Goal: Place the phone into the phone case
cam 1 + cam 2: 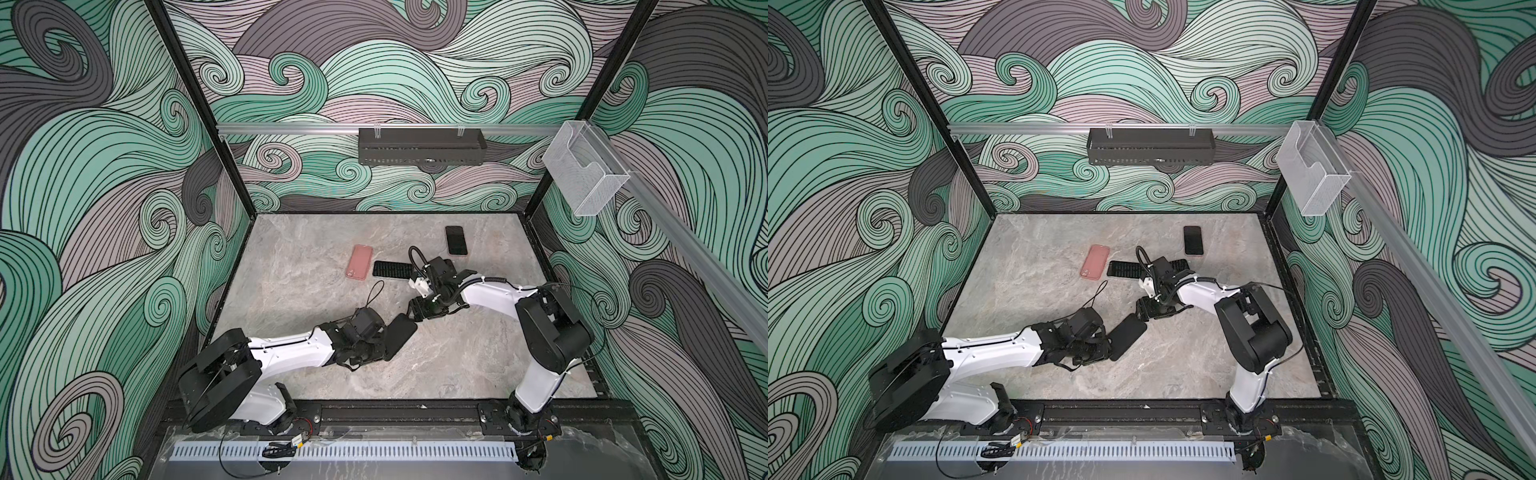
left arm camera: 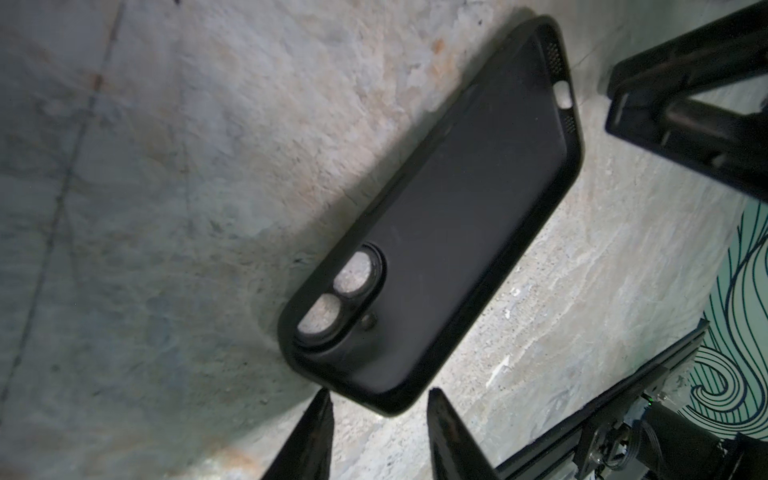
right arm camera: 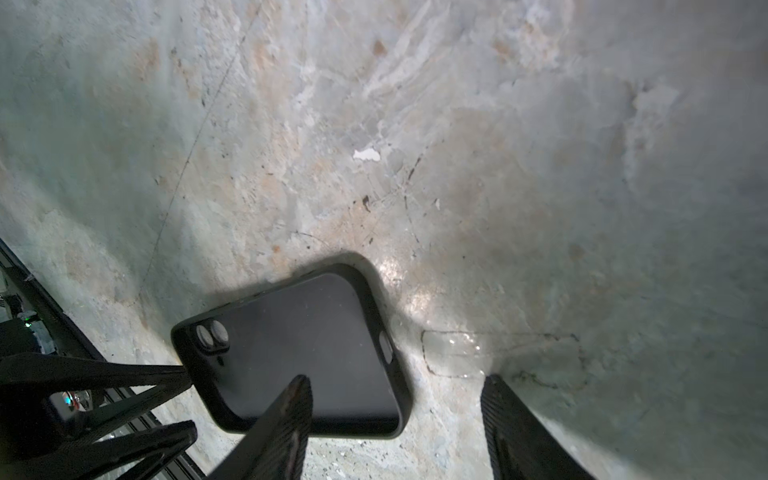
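Near the front middle of the grey stone table (image 1: 457,365), the black phone case (image 1: 401,334) lies hollow side up, slanted between the two arms. Its camera cutout points toward the left gripper (image 1: 379,348) and its port end toward the right gripper (image 1: 415,316). The left wrist view shows the left gripper (image 2: 379,395) with its jaws partly apart, astride the camera-end corner of the black phone case (image 2: 449,232) without visibly pinching it. The right wrist view shows the right gripper (image 3: 397,378) spread wide, one finger over the hollow of the case and the other over bare table, holding nothing. The black phone (image 1: 456,240) rests screen up, well apart, near the far right corner, outside the case. Farther back lie a pink case (image 1: 359,262) and, just beside it, a dark gridded flat item (image 1: 390,270), partly hidden by the right arm.
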You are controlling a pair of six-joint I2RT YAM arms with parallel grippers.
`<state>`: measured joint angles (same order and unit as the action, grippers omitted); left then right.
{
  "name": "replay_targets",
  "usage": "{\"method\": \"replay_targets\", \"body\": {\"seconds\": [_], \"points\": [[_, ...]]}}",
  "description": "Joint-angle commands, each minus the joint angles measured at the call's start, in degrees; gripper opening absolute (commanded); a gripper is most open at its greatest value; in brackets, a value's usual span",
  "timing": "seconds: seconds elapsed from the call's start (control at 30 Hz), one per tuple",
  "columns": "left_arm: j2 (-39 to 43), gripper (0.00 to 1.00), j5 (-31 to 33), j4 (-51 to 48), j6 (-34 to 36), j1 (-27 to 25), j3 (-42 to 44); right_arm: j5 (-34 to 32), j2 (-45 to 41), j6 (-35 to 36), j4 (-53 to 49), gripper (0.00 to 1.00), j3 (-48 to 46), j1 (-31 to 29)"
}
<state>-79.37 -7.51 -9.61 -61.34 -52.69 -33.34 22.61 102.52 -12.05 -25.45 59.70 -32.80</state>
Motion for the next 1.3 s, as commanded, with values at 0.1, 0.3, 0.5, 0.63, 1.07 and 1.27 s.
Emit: {"method": "replay_targets", "body": {"seconds": [0.1,0.3,0.5,0.63,1.07,1.27], "points": [[-1.75,0.36,0.16,0.98,-1.06,0.78,0.29,1.36,0.91,0.37,0.1,0.65,0.27,-1.77],[-1.75,0.32,0.65,1.17,-0.31,2.63,-0.11,1.73,0.36,-0.49,-0.4,0.64,-0.88,-2.87],[-5.92,0.29,0.49,-0.62,2.7,4.82,-3.65,1.63,-1.95,-2.32,-0.65,0.63,-3.47,-3.49],[-8.06,0.26,0.39,-1.33,4.57,6.34,-5.67,1.29,-4.48,-3.53,-1.17,0.62,-5.53,-3.79],[-13.54,0.24,0.8,-9.03,12.32,8.89,-13.49,0.07,-11.7,-6.98,-2.26,0.62,-10.74,-5.11],[-14.3,0.28,2.4,-12.75,14.44,9.49,-15.58,0.23,-12.02,-7.71,-1.98,0.62,-10.85,-5.62]]}}
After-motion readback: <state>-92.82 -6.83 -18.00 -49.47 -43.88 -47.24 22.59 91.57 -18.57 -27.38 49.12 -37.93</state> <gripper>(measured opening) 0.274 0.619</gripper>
